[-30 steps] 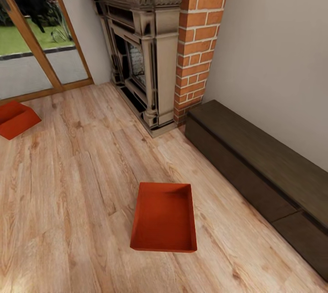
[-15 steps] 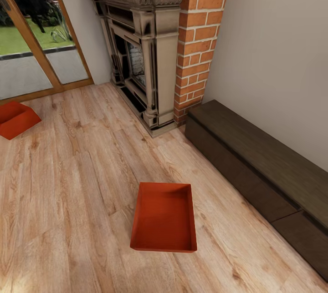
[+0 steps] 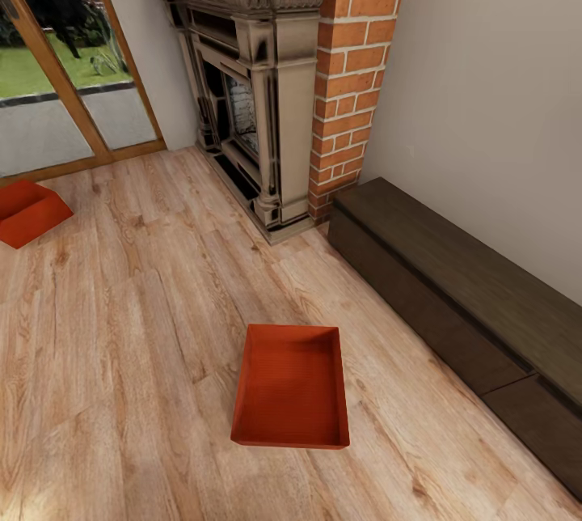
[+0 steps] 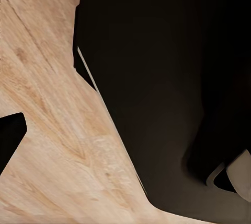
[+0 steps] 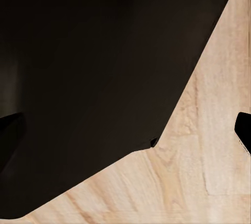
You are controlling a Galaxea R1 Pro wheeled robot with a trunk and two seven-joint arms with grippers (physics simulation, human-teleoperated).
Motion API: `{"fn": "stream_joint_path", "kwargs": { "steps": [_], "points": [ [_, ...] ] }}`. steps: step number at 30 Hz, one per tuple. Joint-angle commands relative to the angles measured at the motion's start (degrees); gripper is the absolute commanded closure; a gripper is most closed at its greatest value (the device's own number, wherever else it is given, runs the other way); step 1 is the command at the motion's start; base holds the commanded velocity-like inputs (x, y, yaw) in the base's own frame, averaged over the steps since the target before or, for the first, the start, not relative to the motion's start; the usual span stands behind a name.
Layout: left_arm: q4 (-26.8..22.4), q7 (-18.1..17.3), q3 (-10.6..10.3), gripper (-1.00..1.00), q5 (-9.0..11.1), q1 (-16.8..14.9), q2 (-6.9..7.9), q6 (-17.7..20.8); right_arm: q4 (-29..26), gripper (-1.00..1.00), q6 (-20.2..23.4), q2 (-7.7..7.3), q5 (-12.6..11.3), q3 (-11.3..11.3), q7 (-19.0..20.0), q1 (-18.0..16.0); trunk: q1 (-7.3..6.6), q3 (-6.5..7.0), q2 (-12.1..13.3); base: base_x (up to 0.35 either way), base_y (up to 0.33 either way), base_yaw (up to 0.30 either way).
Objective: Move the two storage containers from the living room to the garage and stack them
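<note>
Logging status from the head view: I am in the living room, wood-plank floor (image 3: 145, 327), brick fireplace (image 3: 267, 92) far centre, glass door (image 3: 56, 76) far left, dark low bench (image 3: 453, 286) along the right wall.

Task progress, as I judge it: nothing is done yet. Both storage containers sit on the planks here, not in the garage. The near container (image 3: 293, 396) lies right in front of me, open side up, empty, well apart from the bench. The far container (image 3: 28, 212) is at the far left by the glass door, partly cut by the frame edge. Left to do: pick both up, carry them to the garage, set one on the concrete, stack the other on it.

Fingers: in both wrist views I see mostly dark robot body over bare planks, with dark slivers at the edges that may be fingertips. I cannot tell how wide either gripper stands. Neither touches a container.
</note>
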Motion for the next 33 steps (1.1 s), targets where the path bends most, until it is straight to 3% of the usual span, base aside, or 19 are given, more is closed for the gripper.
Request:
{"fn": "stream_joint_path", "kwargs": {
  "steps": [1,4,6,12,14,19,21,25,26,27,29,30,31,33],
  "points": [
    [0.03,0.04,0.15,-1.0,0.29,-0.02,-0.02,-0.16,-1.33,-1.0,0.43,0.01,0.24,-0.09,0.11,0.0,0.0,-0.03,-0.01,0.0,0.0,0.0],
    [-0.91,0.13,0.25,-1.0,0.39,-0.02,-0.05,-0.19,-5.23,-1.0,2.81,0.03,-0.05,-0.23,0.04,0.03,0.0,-0.03,-0.01,0.0,0.0,0.0],
    [-4.24,0.18,0.28,-1.0,0.46,-0.02,-0.06,-0.04,-9.26,-1.0,5.56,0.04,-1.37,-0.78,0.0,0.12,0.0,-0.03,-0.01,0.0,0.0,0.0],
    [-18.08,0.13,0.19,-1.0,0.45,-0.02,0.24,1.28,-22.16,-1.0,16.64,-0.12,-8.54,-3.06,-0.19,-0.41,0.0,-0.03,-0.01,0.0,0.0,0.0],
    [-20.26,0.15,0.19,-1.0,0.44,-0.02,0.32,1.83,-24.06,-1.0,18.28,-0.15,-9.77,-3.24,-0.22,-1.45,0.0,-0.03,-0.01,0.0,0.0,0.0],
    [-28.66,0.35,0.22,-1.0,0.4,-0.07,0.55,4.51,-26.84,-1.0,21.17,-0.03,-12.13,-3.56,-0.38,-7.82,0.0,-0.03,-0.01,0.0,0.0,0.0],
    [-32.8,0.72,0.26,-1.0,0.49,-0.09,0.59,6.76,-27.2,-1.0,21.66,0.02,-12.54,-3.66,-1.19,-11.71,0.0,-0.03,-0.01,0.0,0.0,0.0],
    [-39.86,3.63,0.3,-1.0,0.55,-0.78,0.37,12.84,-27.36,-1.0,21.87,0.09,-12.84,-3.79,-2.41,-16.04,0.0,-0.03,-0.01,0.0,0.0,0.0],
    [-41.61,5.08,0.28,-1.0,0.55,-2.08,0.28,14.56,-27.39,-1.0,21.91,0.11,-12.96,-3.87,-2.7,-17.64,0.0,-0.03,-0.01,0.0,0.0,0.0],
    [-42.53,9.78,0.16,-1.0,0.49,-10.65,-0.2,18.18,-27.23,-1.0,21.87,0.4,-13.13,-4.13,-3.59,-22.6,0.0,-0.03,-0.01,0.0,0.0,0.0],
    [-40.54,10.69,0.09,-1.0,0.43,-15.42,-0.34,19.93,-27.16,-1.0,21.6,0.92,-13.15,-4.99,-4.48,-24.54,0.0,-0.03,-0.01,0.0,0.0,0.0],
    [-38.73,11.07,0.04,-1.0,0.35,-18.69,-0.53,21.19,-27.14,-1.0,21.36,1.18,-13.16,-6.16,-5.23,-25.7,0.0,-0.03,-0.01,0.0,0.0,0.0],
    [-34.22,11.46,-0.04,-1.0,0.12,-25.04,-1.56,22.63,-27.13,-1.0,20.37,1.57,-13.15,-9.51,-6.33,-27.38,0.0,-0.03,-0.01,0.0,0.0,0.0],
    [-29.88,11.65,-0.13,-1.0,-0.22,-30.75,-3.66,23.14,-27.12,-1.0,18.27,2.5,-13.09,-12.29,-6.9,-28.22,0.0,-0.03,-0.01,0.0,0.0,0.0]
  ]
}}
